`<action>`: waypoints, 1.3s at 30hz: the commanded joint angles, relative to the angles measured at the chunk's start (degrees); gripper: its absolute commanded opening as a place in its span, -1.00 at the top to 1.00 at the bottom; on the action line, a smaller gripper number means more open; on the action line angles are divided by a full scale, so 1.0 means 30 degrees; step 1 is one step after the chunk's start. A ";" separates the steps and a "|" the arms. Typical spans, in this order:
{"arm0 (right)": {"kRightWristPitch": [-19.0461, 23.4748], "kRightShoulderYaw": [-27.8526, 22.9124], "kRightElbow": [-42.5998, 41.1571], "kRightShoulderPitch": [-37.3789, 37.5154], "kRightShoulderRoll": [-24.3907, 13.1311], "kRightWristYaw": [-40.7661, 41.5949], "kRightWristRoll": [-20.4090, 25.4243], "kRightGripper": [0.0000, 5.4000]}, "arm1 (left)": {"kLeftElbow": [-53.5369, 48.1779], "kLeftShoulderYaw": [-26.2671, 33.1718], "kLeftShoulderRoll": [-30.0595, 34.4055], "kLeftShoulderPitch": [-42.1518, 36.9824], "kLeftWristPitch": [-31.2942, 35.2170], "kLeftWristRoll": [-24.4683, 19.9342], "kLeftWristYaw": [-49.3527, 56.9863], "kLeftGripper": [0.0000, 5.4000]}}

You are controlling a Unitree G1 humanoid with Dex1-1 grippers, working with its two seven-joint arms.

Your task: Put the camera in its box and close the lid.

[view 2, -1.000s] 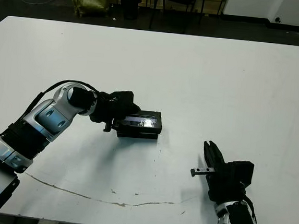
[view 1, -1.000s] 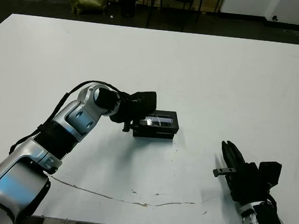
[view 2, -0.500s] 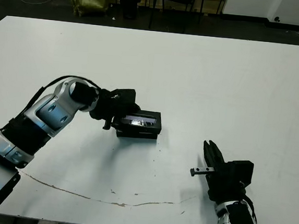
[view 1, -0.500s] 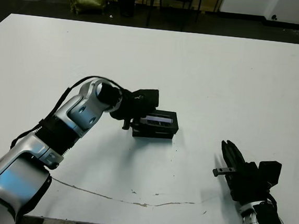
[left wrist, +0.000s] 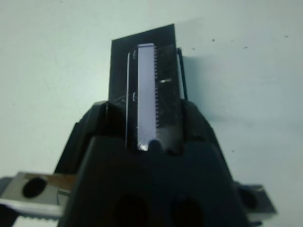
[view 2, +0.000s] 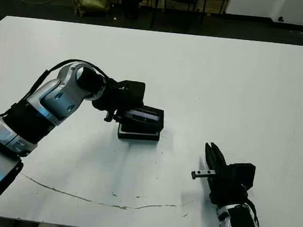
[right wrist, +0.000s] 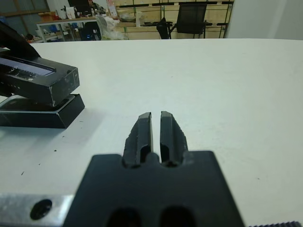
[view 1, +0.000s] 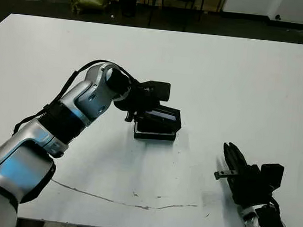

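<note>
Over the box (view 1: 155,133), the left gripper (view 1: 151,100) is clamping the lid (view 1: 162,115), now lifting it tilted, so closing isn't done; right gripper (view 1: 236,166) is idling, fingers together.

Workshop or lab, white table (view 1: 223,77), dark floor, chair (right wrist: 191,14), stacked crates behind
</note>
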 commanded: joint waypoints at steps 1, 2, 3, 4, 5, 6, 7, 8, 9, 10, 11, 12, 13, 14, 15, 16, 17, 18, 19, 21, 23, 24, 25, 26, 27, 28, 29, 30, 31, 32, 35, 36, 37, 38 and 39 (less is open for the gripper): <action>-0.0082 -0.0116 0.0459 0.0181 0.0046 0.0146 0.0242 1.00 | 0.0132 -0.0254 0.0006 -0.0183 0.0557 0.0099 -0.0343 0.15; 0.0002 -0.0107 0.0403 0.0196 0.0043 0.0103 0.0221 1.00 | 0.0110 -0.0246 -0.0023 -0.0175 0.0728 0.0050 -0.0433 0.15; 0.0056 -0.0105 0.0385 0.0196 0.0036 0.0097 0.0253 1.00 | 0.0097 -0.0238 -0.0061 -0.0155 0.0898 0.0011 -0.0495 0.15; 0.0057 -0.0107 0.0412 0.0187 0.0030 0.0111 0.0290 1.00 | 0.0065 -0.0265 -0.0102 -0.0117 0.1081 0.0023 -0.0513 0.15; 0.0084 -0.0089 0.0358 0.0209 0.0011 0.0074 0.0249 1.00 | -0.0001 -0.0305 -0.0136 -0.0069 0.1280 0.0054 -0.0525 0.15; 0.0162 -0.0070 0.0251 0.0244 0.0005 0.0018 0.0217 1.00 | -0.0056 -0.0325 -0.0158 -0.0018 0.1396 0.0058 -0.0537 0.15; 0.0101 -0.0076 0.0256 0.0259 0.0009 0.0068 0.0274 1.00 | -0.0096 -0.0323 -0.0176 0.0042 0.1436 0.0034 -0.0536 0.15; 0.0091 -0.0064 0.0232 0.0275 -0.0011 0.0047 0.0216 1.00 | -0.0111 -0.0337 -0.0177 0.0086 0.1363 0.0015 -0.0548 0.15; 0.0040 -0.0067 0.0266 0.0273 -0.0031 0.0060 0.0188 1.00 | -0.0114 -0.0345 -0.0177 0.0118 0.1308 0.0001 -0.0547 0.15; 0.0030 -0.0064 0.0287 0.0272 -0.0042 0.0034 0.0132 1.00 | -0.0121 -0.0354 -0.0184 0.0150 0.1293 -0.0003 -0.0531 0.15; -0.0166 -0.0064 0.0420 0.0256 -0.0058 0.0089 0.0081 1.00 | -0.0132 -0.0388 -0.0187 0.0177 0.1195 0.0024 -0.0500 0.15; -0.0329 -0.0066 0.0529 0.0240 -0.0035 0.0113 0.0063 1.00 | -0.0159 -0.0396 -0.0207 0.0223 0.1130 0.0033 -0.0441 0.15; -0.0425 -0.0061 0.0586 0.0237 -0.0019 0.0148 0.0090 1.00 | -0.0178 -0.0409 -0.0241 0.0250 0.1151 0.0025 -0.0411 0.15; -0.0418 -0.0070 0.0594 0.0238 -0.0001 0.0211 0.0223 1.00 | -0.0195 -0.0434 -0.0290 0.0249 0.1290 0.0017 -0.0405 0.15; -0.0321 -0.0078 0.0555 0.0244 0.0024 0.0222 0.0343 1.00 | -0.0199 -0.0450 -0.0330 0.0241 0.1426 0.0002 -0.0406 0.15; -0.0302 -0.0088 0.0572 0.0244 0.0032 0.0236 0.0378 1.00 | -0.0213 -0.0477 -0.0394 0.0228 0.1655 -0.0001 -0.0399 0.15; -0.0293 -0.0109 0.0607 0.0238 0.0047 0.0259 0.0430 1.00 | -0.0221 -0.0505 -0.0456 0.0218 0.1815 0.0002 -0.0383 0.15; -0.0319 -0.0117 0.0648 0.0231 0.0065 0.0263 0.0448 1.00 | -0.0221 -0.0533 -0.0496 0.0206 0.1899 0.0009 -0.0368 0.15; -0.0326 -0.0109 0.0652 0.0237 0.0086 0.0218 0.0420 1.00 | -0.0201 -0.0561 -0.0551 0.0201 0.1924 0.0028 -0.0303 0.15; -0.0378 -0.0074 0.0626 0.0256 0.0070 0.0129 0.0258 1.00 | -0.0173 -0.0610 -0.0631 0.0188 0.1855 0.0088 -0.0141 0.15; -0.0447 -0.0076 0.0652 0.0257 0.0081 0.0136 0.0246 1.00 | -0.0216 -0.0648 -0.0680 0.0201 0.1887 0.0175 0.0067 0.15; -0.0486 -0.0092 0.0693 0.0249 0.0077 0.0211 0.0322 1.00 | -0.0226 -0.0649 -0.0711 0.0214 0.1975 0.0178 0.0148 0.15; -0.0459 -0.0104 0.0691 0.0248 0.0075 0.0240 0.0380 1.00 | -0.0209 -0.0649 -0.0738 0.0223 0.2014 0.0160 0.0207 0.15; -0.0395 -0.0103 0.0643 0.0259 0.0073 0.0217 0.0389 1.00 | -0.0213 -0.0667 -0.0744 0.0236 0.1995 0.0163 0.0253 0.15; -0.0456 -0.0117 0.0696 0.0249 0.0048 0.0262 0.0399 1.00 | -0.0239 -0.0695 -0.0744 0.0254 0.1999 0.0184 0.0296 0.15; -0.0469 -0.0126 0.0722 0.0243 0.0049 0.0253 0.0394 1.00 | -0.0287 -0.0771 -0.0733 0.0254 0.2047 0.0264 0.0341 0.15; -0.0354 -0.0111 0.0660 0.0252 0.0032 0.0143 0.0280 1.00 | -0.0307 -0.0829 -0.0723 0.0250 0.2059 0.0305 0.0344 0.15; -0.0166 -0.0069 0.0507 0.0282 0.0002 -0.0026 0.0090 1.00 | -0.0308 -0.0861 -0.0726 0.0237 0.2137 0.0304 0.0328 0.15; -0.0090 -0.0027 0.0373 0.0315 -0.0004 -0.0143 -0.0055 1.00 | -0.0307 -0.0907 -0.0684 0.0240 0.1951 0.0315 0.0321 0.15; -0.0083 0.0003 0.0279 0.0339 -0.0004 -0.0165 -0.0097 1.00 | -0.0310 -0.0935 -0.0643 0.0254 0.1802 0.0323 0.0341 0.15; -0.0003 -0.0064 0.0380 0.0278 0.0023 0.0004 0.0304 1.00 | -0.0290 -0.1035 -0.0528 0.0238 0.1522 0.0402 0.0365 0.15; -0.0146 -0.0104 0.0508 0.0242 0.0026 0.0113 0.0423 1.00 | -0.0267 -0.1050 -0.0521 0.0226 0.1575 0.0429 0.0368 0.15; -0.0241 -0.0129 0.0576 0.0226 0.0035 0.0158 0.0482 1.00 | -0.0256 -0.1064 -0.0501 0.0221 0.1574 0.0468 0.0380 0.15; -0.0295 -0.0137 0.0598 0.0225 0.0028 0.0175 0.0495 1.00 | -0.0246 -0.1075 -0.0476 0.0216 0.1530 0.0495 0.0375 0.15; -0.0223 -0.0147 0.0582 0.0221 0.0008 0.0154 0.0500 1.00 | -0.0262 -0.1088 -0.0441 0.0221 0.1518 0.0547 0.0389 0.15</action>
